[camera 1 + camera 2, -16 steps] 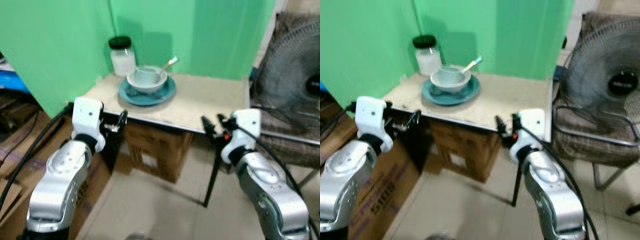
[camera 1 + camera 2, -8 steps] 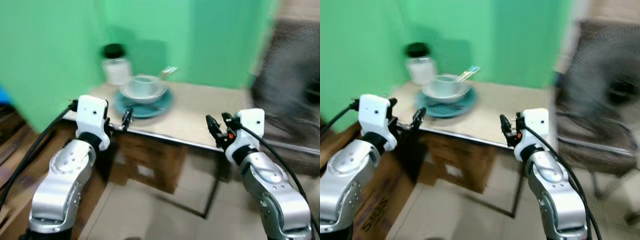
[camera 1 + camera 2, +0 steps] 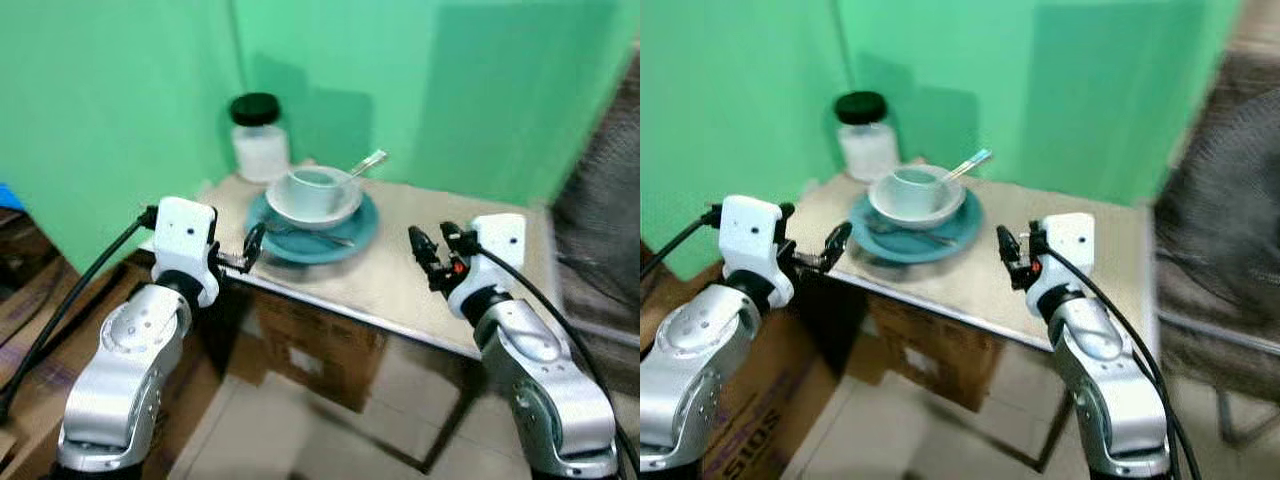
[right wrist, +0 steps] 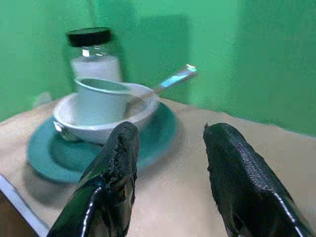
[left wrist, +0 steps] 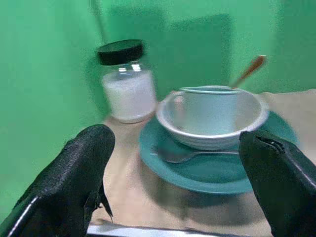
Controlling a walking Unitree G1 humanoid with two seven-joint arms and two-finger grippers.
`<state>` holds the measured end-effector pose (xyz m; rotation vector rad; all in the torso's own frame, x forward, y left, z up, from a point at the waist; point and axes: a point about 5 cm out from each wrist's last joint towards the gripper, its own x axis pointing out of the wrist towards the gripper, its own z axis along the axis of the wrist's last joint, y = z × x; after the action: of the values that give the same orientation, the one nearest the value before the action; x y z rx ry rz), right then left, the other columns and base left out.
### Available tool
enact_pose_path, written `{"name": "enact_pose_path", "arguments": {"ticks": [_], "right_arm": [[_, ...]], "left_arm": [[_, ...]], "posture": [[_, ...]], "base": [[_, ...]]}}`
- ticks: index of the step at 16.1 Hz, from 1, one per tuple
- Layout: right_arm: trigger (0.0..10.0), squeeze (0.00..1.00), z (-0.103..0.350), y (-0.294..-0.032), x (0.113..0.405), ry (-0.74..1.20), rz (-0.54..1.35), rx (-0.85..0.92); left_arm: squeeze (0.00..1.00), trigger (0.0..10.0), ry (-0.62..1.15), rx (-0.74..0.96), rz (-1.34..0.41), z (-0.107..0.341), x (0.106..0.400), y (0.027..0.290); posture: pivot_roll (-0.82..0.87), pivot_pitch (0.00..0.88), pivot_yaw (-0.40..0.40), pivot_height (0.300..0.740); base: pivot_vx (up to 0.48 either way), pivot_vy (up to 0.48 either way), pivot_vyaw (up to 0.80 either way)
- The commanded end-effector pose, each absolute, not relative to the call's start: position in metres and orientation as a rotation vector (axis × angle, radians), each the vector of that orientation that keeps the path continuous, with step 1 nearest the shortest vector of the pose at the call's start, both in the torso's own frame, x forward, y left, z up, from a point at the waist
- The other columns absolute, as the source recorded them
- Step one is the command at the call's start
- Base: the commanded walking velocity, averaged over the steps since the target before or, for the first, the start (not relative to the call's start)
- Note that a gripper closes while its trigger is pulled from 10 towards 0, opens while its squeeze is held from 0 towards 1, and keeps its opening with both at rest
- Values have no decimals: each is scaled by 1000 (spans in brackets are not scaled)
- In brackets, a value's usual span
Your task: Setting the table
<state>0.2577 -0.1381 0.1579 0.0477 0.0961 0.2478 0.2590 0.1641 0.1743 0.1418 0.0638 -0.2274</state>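
A teal plate [image 3: 345, 240] lies on the small beige table [image 3: 420, 285]. On it stands a white bowl [image 3: 335, 207] holding a pale cup [image 3: 315, 184] and a spoon [image 3: 368, 162]. Another spoon [image 3: 312, 236] lies on the plate's rim. A jar [image 3: 259, 140] of white grains with a black lid stands behind, by the green wall. My left gripper [image 3: 250, 247] is open at the table's front left corner, facing the plate [image 5: 197, 173]. My right gripper [image 3: 430, 250] is open over the table's front edge, right of the plate, with nothing between its fingers [image 4: 118, 163].
Green backdrop walls close the table's back and left side. Cardboard boxes [image 3: 320, 350] sit under the table, and another [image 3: 760, 420] stands at my left. A dark fan [image 3: 1225, 200] stands to the right of the table.
The camera has come closer to the table and the picture has shifted. Both grippers, held out as before, now reach the table's front edge. The dishes have not moved.
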Motion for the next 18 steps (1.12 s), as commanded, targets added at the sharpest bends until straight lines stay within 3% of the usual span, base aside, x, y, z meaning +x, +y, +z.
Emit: {"name": "enact_pose_path", "arguments": {"ticks": [1,11,13,14,18], "right_arm": [[10000,0,161,-131,259,82,276,56],[10000,0,166,-129,262,54,305,79],[10000,0,169,-127,268,50,388,57],[10000,1000,169,-125,270,65,438,53],[10000,1000,171,-115,291,161,697,-103]], "left_arm": [[0,10000,59,156,-213,176,258,169],[0,10000,63,170,-246,177,261,166],[0,10000,80,191,-303,174,262,162],[0,10000,80,195,-322,174,262,162],[0,10000,127,243,-469,172,260,169]], "posture": [[108,0,16,740],[102,0,25,740],[95,0,33,740],[92,0,35,740],[83,0,46,740]], "base": [[345,0,0],[338,0,0],[148,0,0],[0,0,0],[0,0,0]]}}
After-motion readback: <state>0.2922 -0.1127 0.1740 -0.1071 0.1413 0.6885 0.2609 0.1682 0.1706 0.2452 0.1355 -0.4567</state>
